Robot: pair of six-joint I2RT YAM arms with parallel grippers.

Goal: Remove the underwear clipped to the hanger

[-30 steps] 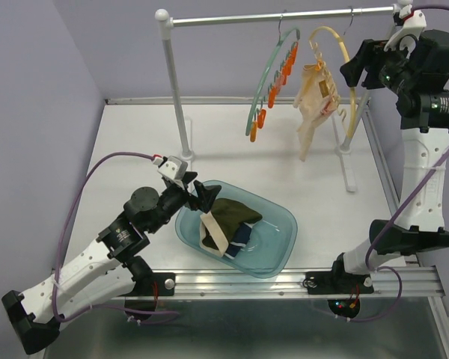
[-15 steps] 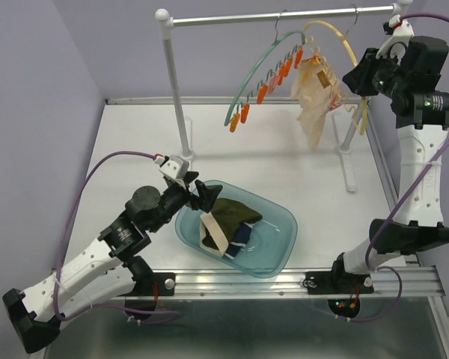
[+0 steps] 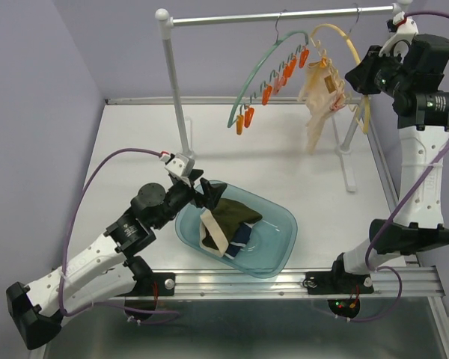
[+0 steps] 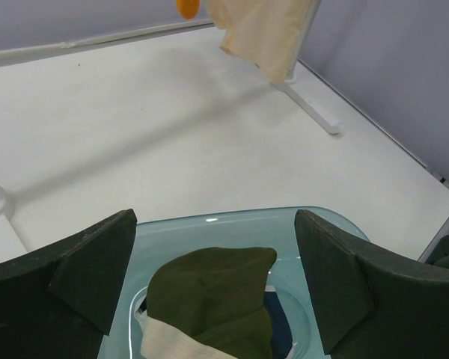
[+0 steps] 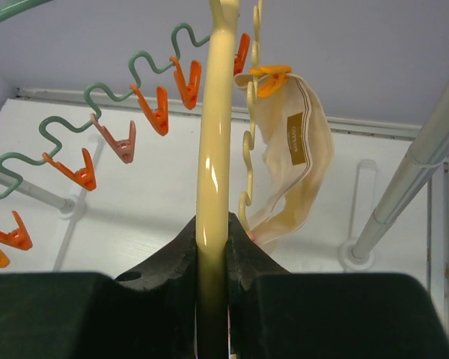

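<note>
— What encloses the scene?
— Pale lilac walls [image 3: 37, 75] stand at the left and back of a white desk [image 3: 127, 134].
— And the furniture?
— A white rack [image 3: 173, 90] stands on the desk. An aluminium rail [image 3: 411, 281] runs along the near edge, under even light.

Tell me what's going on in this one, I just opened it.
The right pincer is shut on the yellow hanger up at the rail. The beige underwear is still clipped to that hanger by an orange clip. The green hanger beside it carries only bare clips. The olive underwear and navy underwear already lie in the teal basin, with the left pincer open at its rim.
</note>
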